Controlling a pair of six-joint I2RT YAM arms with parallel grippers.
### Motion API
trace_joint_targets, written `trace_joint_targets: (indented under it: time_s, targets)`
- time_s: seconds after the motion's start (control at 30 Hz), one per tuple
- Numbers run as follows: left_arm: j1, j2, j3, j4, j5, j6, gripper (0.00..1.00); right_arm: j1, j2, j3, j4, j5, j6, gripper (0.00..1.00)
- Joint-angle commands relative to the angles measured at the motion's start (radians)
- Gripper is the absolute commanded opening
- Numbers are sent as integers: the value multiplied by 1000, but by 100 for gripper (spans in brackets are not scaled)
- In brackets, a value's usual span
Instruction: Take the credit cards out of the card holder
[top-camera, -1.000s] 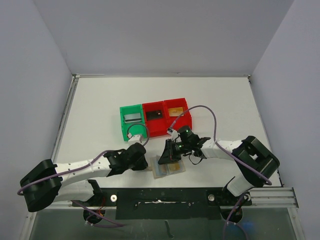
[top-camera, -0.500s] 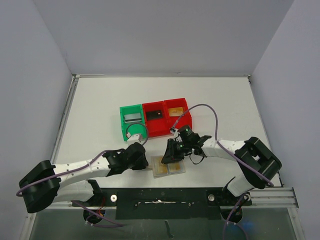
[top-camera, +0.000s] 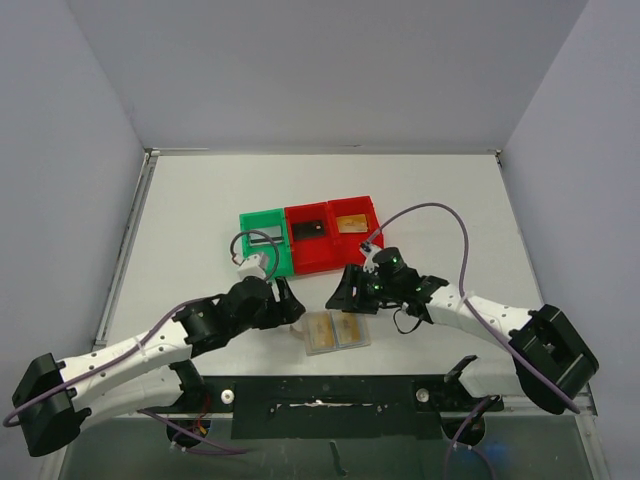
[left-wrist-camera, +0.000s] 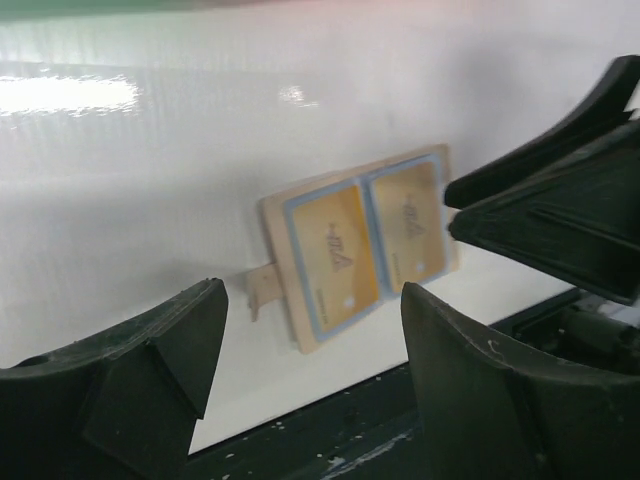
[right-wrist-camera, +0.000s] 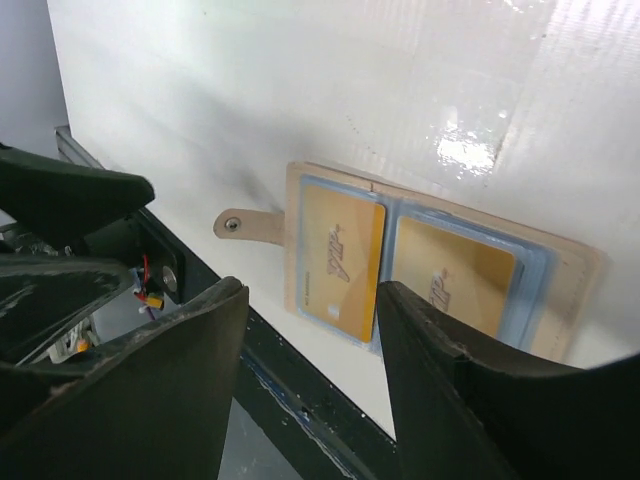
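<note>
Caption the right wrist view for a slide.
Tan folding card holder lies open, two gold-orange cards pocketed, beyond open right gripper.

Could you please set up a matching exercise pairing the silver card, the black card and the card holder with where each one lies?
Things:
1. silver card
2. black card
3. card holder

Places:
A. lying open on the table, near its front edge
B. in the green bin
C. in the middle red bin

Pairs: 1-B; 2-C; 3-A

Bright, even light; glare on the table (right-wrist-camera: 470, 150); wrist views soft
</note>
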Motion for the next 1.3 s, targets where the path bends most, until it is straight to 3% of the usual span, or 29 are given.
trace_joint_targets:
  time_s: [0.0,0.2,0.33,0.53,0.73,0.9,1.27]
  targets:
    - [10,-21,69,111,92,14,70,0,-89,-32,69,118,40,56]
    - [9,97,82,282,282,-9,63,1,-221,-204,264,193,128,59]
    - [14,199,77,260,282,-59,54,-11,-258,-230,254,176,157,58]
    - [16,339,64,232,277,-101,49,-6,-142,-177,201,86,137,51]
    - [17,382,45,230,256,-104,41,31,-69,-128,188,67,110,46]
    - [16,399,32,214,239,-94,30,69,-1,-51,102,88,64,40]
    - [16,471,49,143,210,-65,19,142,150,77,-88,165,27,34]
